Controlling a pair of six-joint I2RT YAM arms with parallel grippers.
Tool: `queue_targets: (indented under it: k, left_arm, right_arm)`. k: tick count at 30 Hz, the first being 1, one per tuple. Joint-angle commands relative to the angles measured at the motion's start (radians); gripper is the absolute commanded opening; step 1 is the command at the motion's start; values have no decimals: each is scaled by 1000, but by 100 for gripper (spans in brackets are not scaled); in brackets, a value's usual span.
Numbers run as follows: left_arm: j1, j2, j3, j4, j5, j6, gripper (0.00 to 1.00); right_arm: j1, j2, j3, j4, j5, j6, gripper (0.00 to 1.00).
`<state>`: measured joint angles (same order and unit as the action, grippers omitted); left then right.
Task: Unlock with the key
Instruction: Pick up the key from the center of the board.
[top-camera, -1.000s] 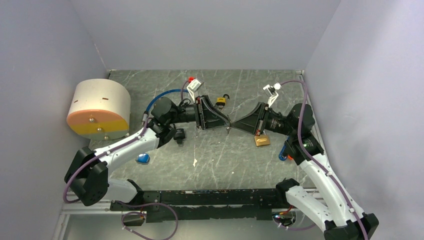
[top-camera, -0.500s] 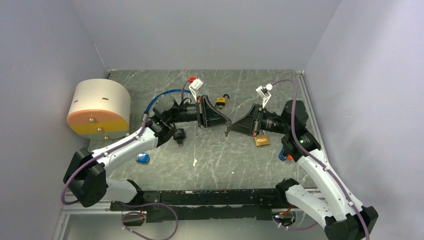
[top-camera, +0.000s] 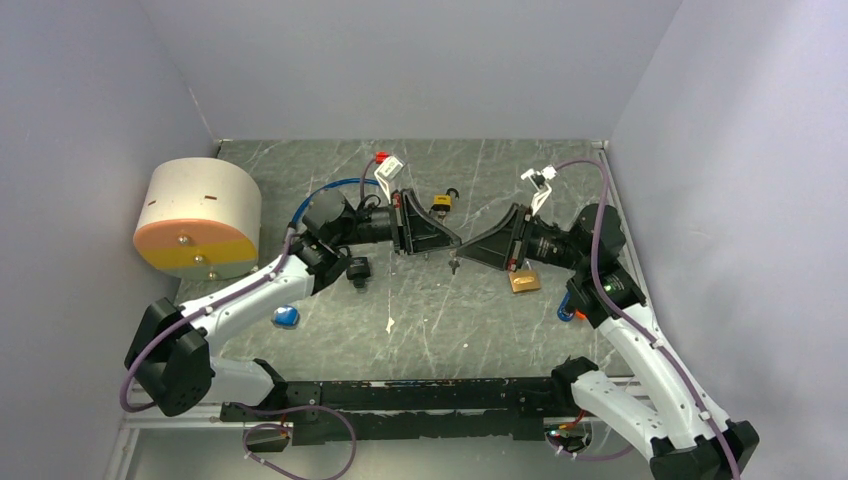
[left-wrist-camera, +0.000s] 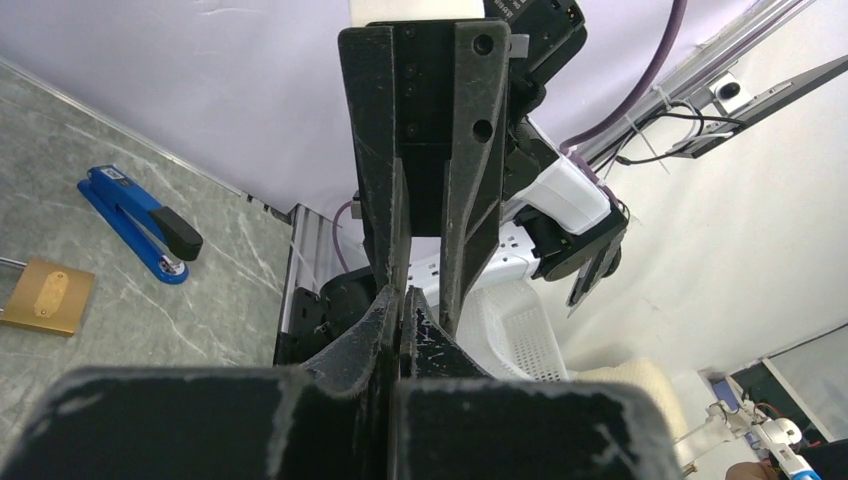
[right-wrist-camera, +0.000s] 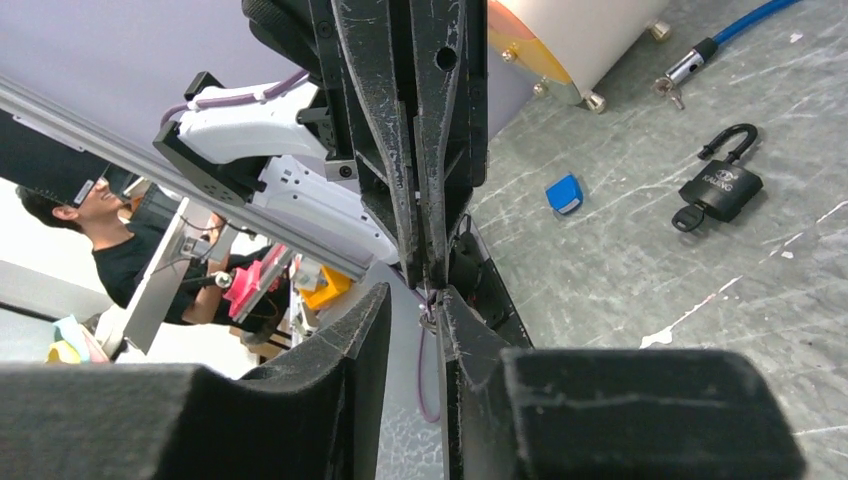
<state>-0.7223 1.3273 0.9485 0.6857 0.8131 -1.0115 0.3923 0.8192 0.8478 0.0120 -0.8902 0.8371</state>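
On the surface (top-camera: 430, 320) around your arms lie a brass padlock (top-camera: 524, 281) just under the right arm, a black padlock (right-wrist-camera: 722, 188) beside the left arm and a small yellow padlock (top-camera: 441, 203) behind the left pincer. There is also a blue stapler (left-wrist-camera: 140, 225), and a cream drum (top-camera: 197, 215) at far left. The black padlock carries white lettering, too small to read surely. Your two pincers meet tip to tip over the middle of the surface. Your left pincer (left-wrist-camera: 402, 298) is pressed together on the key (right-wrist-camera: 428, 318), a small metal bit at its tips. Your right pincer (right-wrist-camera: 412, 302) stands a little spread, its fingers on either side of the key; whether they touch it you cannot tell.
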Motion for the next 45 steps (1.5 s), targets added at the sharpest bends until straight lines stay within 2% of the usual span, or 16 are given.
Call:
queue_targets:
  k: [1, 5, 9, 11, 14, 17, 18, 20, 24, 25, 28, 31, 35, 41, 43, 45]
  left_arm:
    - [-1, -32, 31, 50, -9, 5, 3]
    - [-1, -24, 29, 75, -6, -8, 3]
    - [-1, -26, 24, 88, -14, -16, 3]
    - [-1, -29, 25, 83, -22, -10, 3]
    - [-1, -33, 31, 73, -35, 0, 3]
    - [-1, -31, 34, 74, -43, -1, 3]
    - [-1, -31, 36, 77, -43, -1, 3]
    - [-1, -31, 36, 80, -48, -1, 3]
    - [-1, -33, 39, 76, -50, 1, 3]
    - [-2, -36, 38, 74, -52, 1, 3]
    - [0, -45, 36, 45, -65, 12, 15]
    - [0, -73, 34, -34, -106, 68, 37]
    - [1, -148, 23, -188, -231, 175, 61]
    - [6, -287, 110, -683, -574, 322, 93]
    - [10, -301, 169, -862, -678, 326, 94]
    - [15, -298, 221, -990, -709, 378, 94]
  right_arm:
    - [18, 12, 7, 75, -5, -4, 26]
    - [29, 23, 13, 86, -3, -10, 25]
    - [35, 42, 15, 146, -16, 26, 7]
    - [36, 49, 19, 151, -18, 26, 3]
    - [38, 54, 25, 140, -18, 18, 2]
    - [39, 62, 30, 133, -25, 13, 18]
    - [41, 65, 30, 130, -25, 11, 20]
    - [41, 67, 30, 132, -23, 7, 17]
    - [46, 77, 36, 127, -25, 2, 0]
    - [47, 75, 37, 120, -15, -5, 0]
    - [46, 64, 38, 104, 4, -18, 0]
    - [47, 51, 28, 97, 26, -35, 0]
    - [46, 19, -5, 103, 55, -33, 0]
    - [45, -24, -42, 82, 95, -34, 0]
    - [43, -37, -45, 55, 123, -44, 0]
    - [40, -50, -41, 8, 170, -59, 0]
